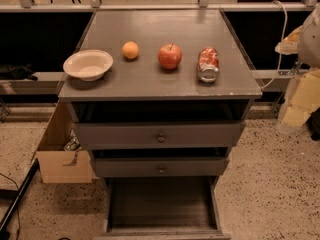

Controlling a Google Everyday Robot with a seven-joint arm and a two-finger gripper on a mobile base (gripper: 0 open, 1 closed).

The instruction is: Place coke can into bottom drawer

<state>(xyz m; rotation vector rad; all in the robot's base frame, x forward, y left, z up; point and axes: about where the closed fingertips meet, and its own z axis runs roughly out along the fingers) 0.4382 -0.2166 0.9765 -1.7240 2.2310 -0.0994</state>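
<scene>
1. A cardboard box (59, 156) stands on the floor at the cabinet's 8 o'clock. Its right side is hidden behind the cabinet, and what lies in it is hard to make out.
2. On the cabinet top (150, 26), a pale bowl (88, 64) sits right at the left edge.
3. At the bowl's 3 o'clock come an orange (130, 50) and then a red apple (170, 56), each apart from its neighbours. Bare surface lies behind the row towards 12 o'clock.
4. Below, the two knobbed drawers (160, 134) are slightly ajar. The bottom drawer (160, 204) is pulled well out towards 6 o'clock, and its front edge is partly cut off by the lower border.
5. The coke can (208, 64) lies on its side at the apple's 3 o'clock, near it but not touching. Its long axis runs from 12 to 6 o'clock, with a silver end facing 6. A strip of bare top separates it from the right and front edges.
6. The gripper (292, 43) hangs at the can's 3 o'clock, beyond the cabinet's right edge and well apart from the can. It is blurred and partly cut off, but it is wide open.
</scene>
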